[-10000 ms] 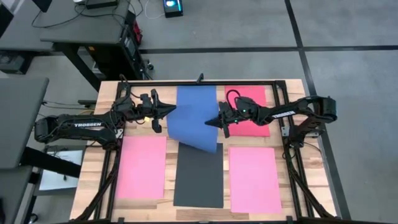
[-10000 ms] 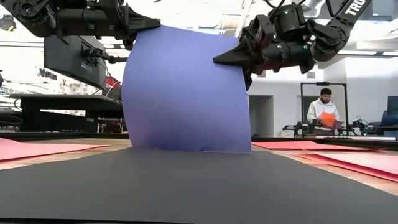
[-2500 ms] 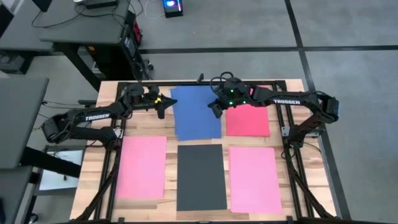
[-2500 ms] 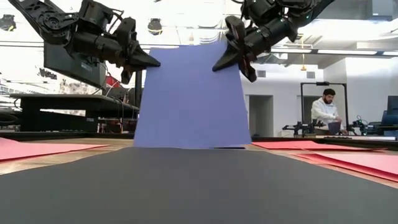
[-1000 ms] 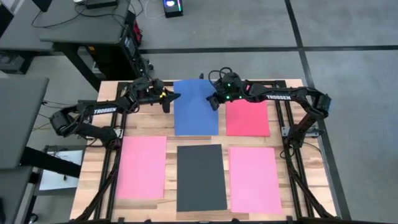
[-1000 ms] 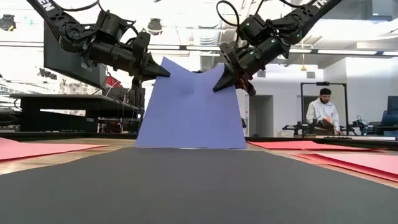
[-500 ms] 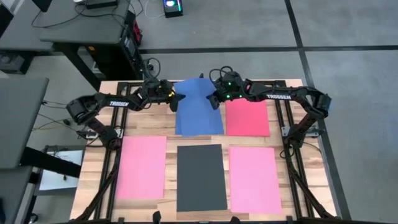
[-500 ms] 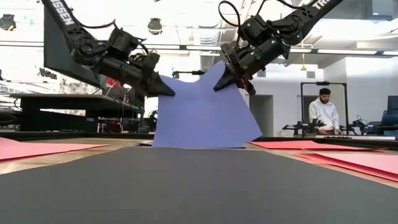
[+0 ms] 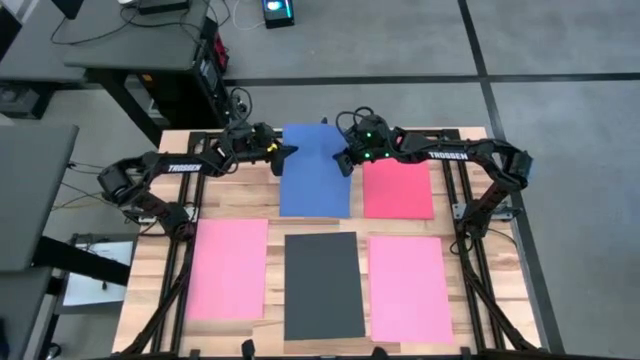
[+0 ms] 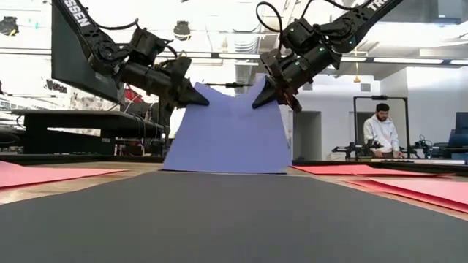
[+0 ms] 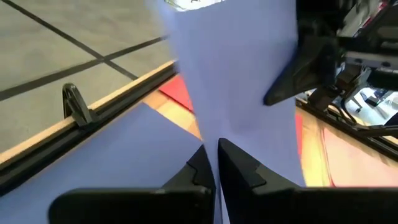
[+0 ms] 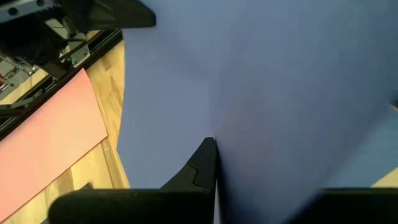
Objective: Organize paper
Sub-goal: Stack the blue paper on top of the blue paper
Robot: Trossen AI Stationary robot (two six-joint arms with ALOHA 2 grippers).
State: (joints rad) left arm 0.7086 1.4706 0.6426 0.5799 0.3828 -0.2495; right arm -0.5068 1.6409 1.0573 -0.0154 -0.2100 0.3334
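Observation:
The blue paper (image 10: 225, 135) stands up at the table's far middle, its lower edge (image 10: 223, 171) on the wood. My left gripper (image 10: 202, 100) is shut on its upper left corner and my right gripper (image 10: 257, 102) on its upper right corner. From above, the blue paper (image 9: 315, 172) shows between my left gripper (image 9: 292, 152) and my right gripper (image 9: 341, 164). A red sheet (image 9: 398, 188) lies flat to its right. Two pink sheets (image 9: 228, 268) (image 9: 410, 288) and a black sheet (image 9: 323, 285) lie flat in the near row. My left gripper pinches the blue paper's upper left corner (image 11: 231, 127) between its two fingers, one layer, coming nearly level from the table's left. That corner is lifted and the sheet hangs down from it. My right gripper pinches the upper right corner (image 12: 233, 140) between its fingers, slanting down from the table's right. The top edge (image 10: 232, 89) dips slightly between the two holds, and the bottom edge rests on the table.
A black metal frame (image 9: 440, 132) runs along the table's far edge and sides. Bare wood (image 9: 250, 200) shows between the sheets. In the room beyond, a person (image 10: 381, 135) stands at a bench, with desks (image 9: 130, 50) off the far left.
My left gripper has gone toward the table's right, nearer my right gripper, and well down, carrying its corner of the blue paper. The sheet's top edge has shortened and dipped between the holds; its lower edge has stayed on the table.

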